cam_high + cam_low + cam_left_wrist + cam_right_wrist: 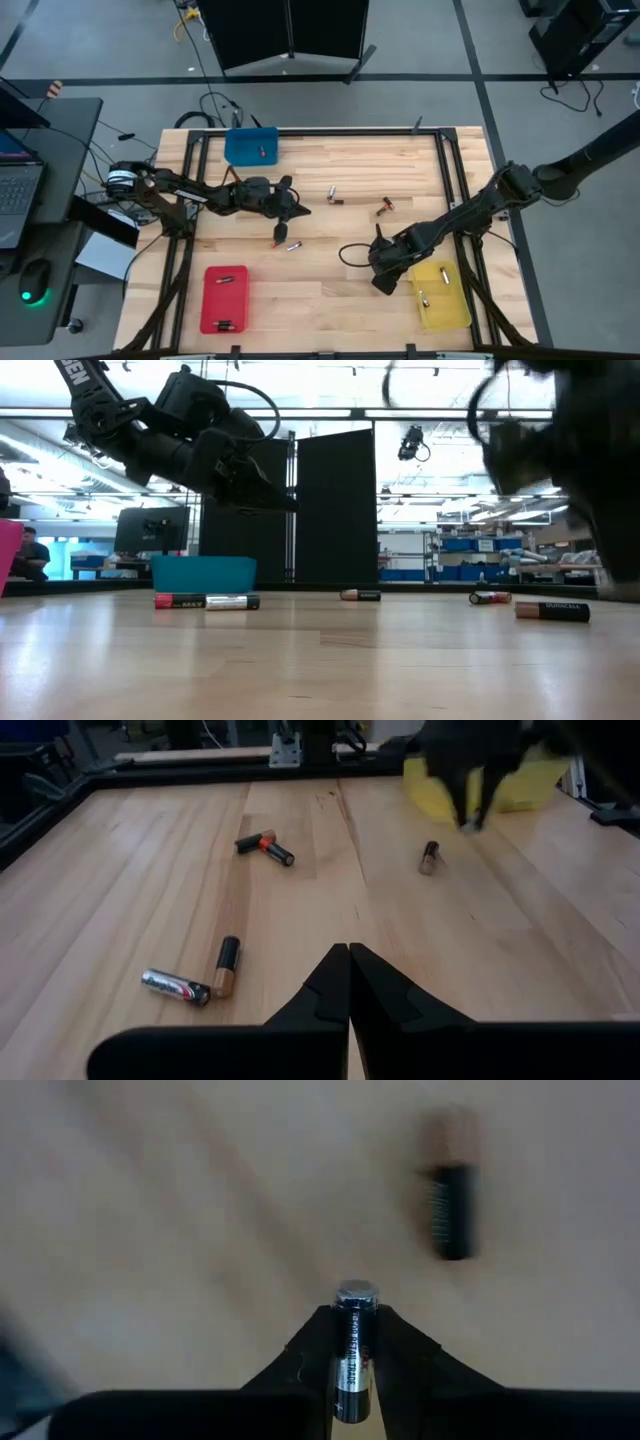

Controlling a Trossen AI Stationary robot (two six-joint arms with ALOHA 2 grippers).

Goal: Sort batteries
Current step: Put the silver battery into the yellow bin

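Loose batteries lie on their sides on the wooden table: a pair (287,240) below my left gripper, another pair (333,196) at mid table, and two (385,206) to the right of it. My left gripper (348,955) hangs shut above the table's left half, holding nothing. My right gripper (383,280) points down beside the yellow tray (455,312) and is shut on a small battery (352,1350). Another battery (452,1210) lies on the table below it. My right gripper pinches the battery's body (351,1365) between its two fingers, which come from above and lie along the battery. Its silvery end cap (356,1292) sticks out past the fingertips toward the table. The battery appears lifted clear of the wood.
A blue tray (240,140) at the far left, a red tray (210,300) at the near left and the yellow tray each hold batteries. A black frame runs around the table. Bare wood lies at the table's near middle.
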